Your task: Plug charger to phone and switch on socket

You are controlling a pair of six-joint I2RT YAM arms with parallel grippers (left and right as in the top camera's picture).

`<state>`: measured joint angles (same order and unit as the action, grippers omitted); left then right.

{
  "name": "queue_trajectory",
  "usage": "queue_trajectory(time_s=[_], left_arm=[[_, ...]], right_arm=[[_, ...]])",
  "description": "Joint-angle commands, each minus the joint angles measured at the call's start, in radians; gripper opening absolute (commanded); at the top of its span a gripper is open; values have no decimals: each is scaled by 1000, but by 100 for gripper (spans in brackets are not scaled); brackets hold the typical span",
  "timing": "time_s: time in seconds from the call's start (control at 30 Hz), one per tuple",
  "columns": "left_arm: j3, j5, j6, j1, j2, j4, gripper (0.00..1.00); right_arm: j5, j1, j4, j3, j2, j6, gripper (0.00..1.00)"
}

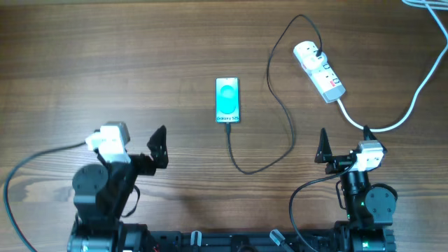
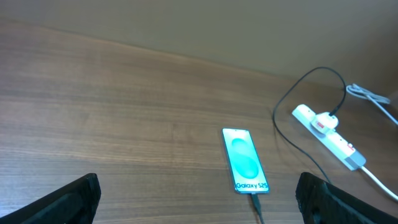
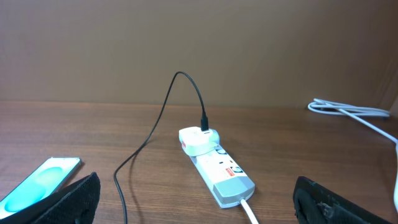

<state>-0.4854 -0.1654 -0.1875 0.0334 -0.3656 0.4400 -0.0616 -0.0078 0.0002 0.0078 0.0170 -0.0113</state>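
Note:
The phone (image 1: 227,100) lies flat mid-table, its teal screen lit; it also shows in the left wrist view (image 2: 244,160) and the right wrist view (image 3: 37,183). The charger, a thin black cable (image 1: 288,133), loops from a white adapter (image 1: 308,52) on the socket (image 1: 323,75) round to the phone's near edge, where its plug tip (image 2: 255,202) sits against the phone's port. The socket shows a small red switch (image 3: 235,173). My left gripper (image 1: 159,148) is open and empty, near-left of the phone. My right gripper (image 1: 323,148) is open and empty, nearer than the socket.
The socket's thick white lead (image 1: 413,98) curves from its near end off to the far right corner. Both arm bases sit at the near table edge. The wooden table (image 1: 105,63) carries nothing else.

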Motion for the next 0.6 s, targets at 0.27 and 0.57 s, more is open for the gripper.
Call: queue_trajectory(time_s=[0.27,0.57], left_arm=[[291,37,28,1,275,-274,100],[402,37,104,1,362,-433,100]], right_arm=[[16,-5,2,-3,-13,14,100],[16,-5,2,-3,-13,14,100]])
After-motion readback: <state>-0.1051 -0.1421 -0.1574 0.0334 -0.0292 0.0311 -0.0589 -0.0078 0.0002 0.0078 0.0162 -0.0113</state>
